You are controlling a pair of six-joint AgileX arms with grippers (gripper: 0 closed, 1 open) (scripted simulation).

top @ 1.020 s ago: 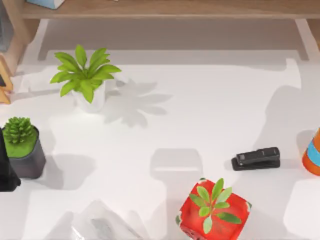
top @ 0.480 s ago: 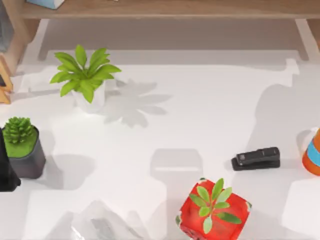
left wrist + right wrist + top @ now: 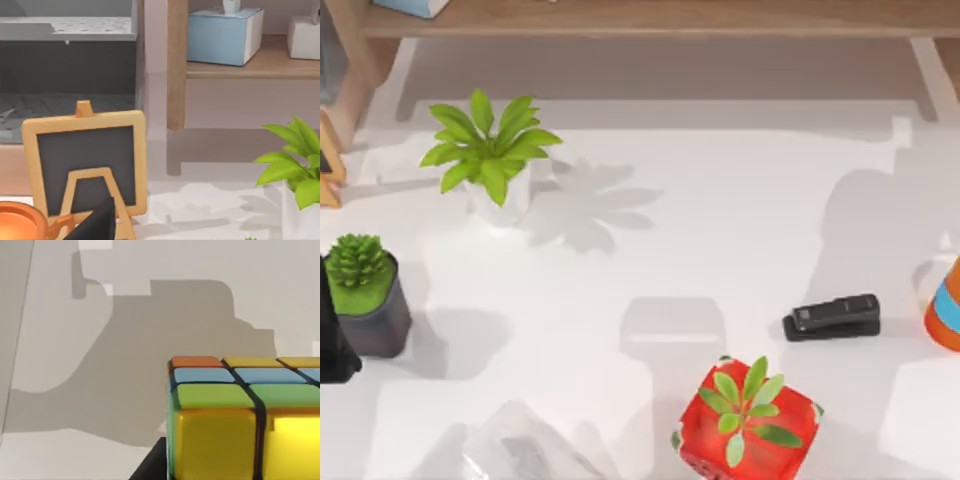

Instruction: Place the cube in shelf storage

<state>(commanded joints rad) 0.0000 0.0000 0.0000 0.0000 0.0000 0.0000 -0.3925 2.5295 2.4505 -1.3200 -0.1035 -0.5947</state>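
The cube (image 3: 245, 415) is very near under my right wrist camera. I see its top with orange, blue and green squares and its yellow side, with dark lines between them. A dark part (image 3: 150, 467) stands just beside its lower edge; it may belong to my right pincer, but I cannot tell if the fingers are wide, narrow, or closed on the cube. I also cannot tell if the cube is lifted or rests on the white bench (image 3: 60, 305).

I judge the cube to be light and stiff, made of hard plastic. Its faces are smooth, so it can slip if my grip is weak. Its layers may turn against each other, so I think the best hold is on two opposite flat faces, at the middle, and not on the corners or edges. It is not fragile, but a fall could make it roll away.

The shelf storage (image 3: 650, 18) runs along the far edge of the top view, well apart from the red planter (image 3: 748, 420) and the black stapler (image 3: 832, 316). My left arm is parked near the small chalkboard easel (image 3: 85, 160).
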